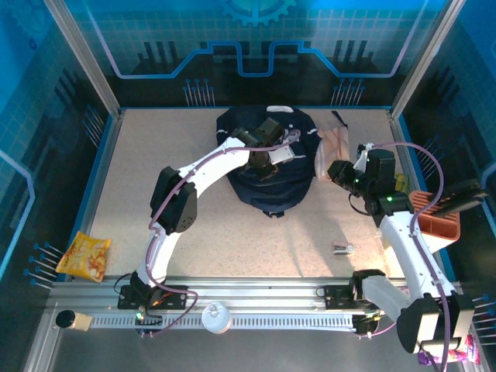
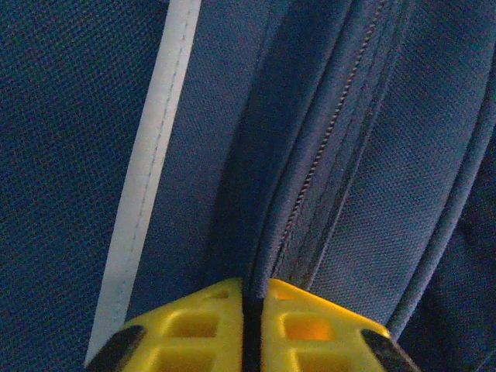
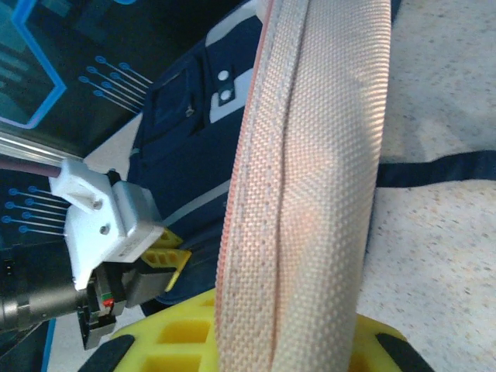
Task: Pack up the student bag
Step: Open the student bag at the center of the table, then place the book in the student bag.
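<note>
Left fingers (image 2: 260, 310): pressed together, flat against the student bag (image 2: 372, 170). One ridge of navy fabric runs straight into the seam between them. We can't tell if any cloth is actually caught. One zipper track (image 2: 325, 147) sits just right of that ridge, and one white stripe (image 2: 151, 155) runs to the left of the fingers.

Right fingers (image 1: 332, 167): pinching one beige-pink woven pouch (image 3: 310, 194), standing on edge with one finger on each side. The bag lies just beyond the pouch from these fingers. One dark strap (image 3: 434, 167) trails from it across the speckled surface (image 3: 449, 271).

Count from overhead:
- One bag, directly under the left fingers and just left of the right fingers, with the pouch touching its right side.
- One yellow snack packet (image 1: 85, 256), well apart from both sets of fingers, back near the left arm's base.
- One small metal item (image 1: 343, 248), on the surface between the right fingers and the rail.
- One orange-brown ribbed holder (image 1: 438, 221), right of the right fingers.
- One white round cap (image 1: 215, 316), on the rail (image 1: 294, 318) between the two bases.
</note>
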Motion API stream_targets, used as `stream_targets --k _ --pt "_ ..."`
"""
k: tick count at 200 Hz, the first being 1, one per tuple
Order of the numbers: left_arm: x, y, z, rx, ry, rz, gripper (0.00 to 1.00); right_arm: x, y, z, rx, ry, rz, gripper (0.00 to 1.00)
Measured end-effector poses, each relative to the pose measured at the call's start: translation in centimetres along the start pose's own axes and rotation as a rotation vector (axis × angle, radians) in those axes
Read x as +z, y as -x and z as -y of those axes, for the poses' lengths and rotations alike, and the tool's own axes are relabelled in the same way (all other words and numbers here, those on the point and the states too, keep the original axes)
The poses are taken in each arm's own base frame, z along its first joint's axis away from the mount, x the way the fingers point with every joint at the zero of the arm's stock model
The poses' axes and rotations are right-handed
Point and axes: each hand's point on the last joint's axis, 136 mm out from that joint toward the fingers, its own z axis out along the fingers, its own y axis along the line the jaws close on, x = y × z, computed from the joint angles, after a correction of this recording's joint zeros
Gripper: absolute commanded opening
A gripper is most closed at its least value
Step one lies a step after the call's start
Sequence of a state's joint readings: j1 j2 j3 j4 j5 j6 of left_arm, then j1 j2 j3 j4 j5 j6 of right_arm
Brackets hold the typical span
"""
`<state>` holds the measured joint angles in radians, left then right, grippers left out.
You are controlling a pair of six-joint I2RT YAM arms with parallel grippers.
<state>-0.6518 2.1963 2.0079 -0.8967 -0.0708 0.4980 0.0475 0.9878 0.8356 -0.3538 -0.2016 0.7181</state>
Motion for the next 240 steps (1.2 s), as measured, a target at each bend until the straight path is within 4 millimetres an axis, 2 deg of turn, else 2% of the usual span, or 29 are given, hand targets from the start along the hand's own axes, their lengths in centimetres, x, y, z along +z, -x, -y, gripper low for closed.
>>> stream_targets --k 36,62,97,129,150,179,215,240 --pt "-0.3 0.6 -0.3 -0.045 0.005 0.028 0.0 -2.2 0.6 0.7 0.004 -0.083 0.037 0.09" --pt "-1.5 2.0 -1.1 -0.111 0.029 0.095 0.0 -3.4 0.0 1.2 0.009 -0.115 0.032 0.09" --pt "-5.1 5.0 -3.2 -0.234 0.088 0.256 0.0 -3.5 -2.1 1.4 0.033 -0.11 -0.063 0.09" --pt "-8.6 7.5 -5.2 -0.34 0.127 0.408 0.0 -3.0 -3.4 -1.1 0.087 0.033 -0.162 0.09" --pt "-9.4 8.2 -5.4 -0.383 0.119 0.458 0.0 -2.0 -3.4 -3.2 0.151 0.156 -0.209 0.08" --pt "-9.9 8.8 -5.1 -0.414 0.09 0.499 0.0 0.2 -4.0 -4.0 0.243 0.223 -0.278 0.08" --pt "-10.6 9.1 -4.5 -0.431 0.056 0.528 0.0 4.2 -5.6 -4.7 0.295 0.239 -0.389 0.08" --pt "-10.8 9.2 -4.3 -0.435 0.043 0.541 0.0 7.3 -5.8 -5.3 0.314 0.248 -0.414 0.09"
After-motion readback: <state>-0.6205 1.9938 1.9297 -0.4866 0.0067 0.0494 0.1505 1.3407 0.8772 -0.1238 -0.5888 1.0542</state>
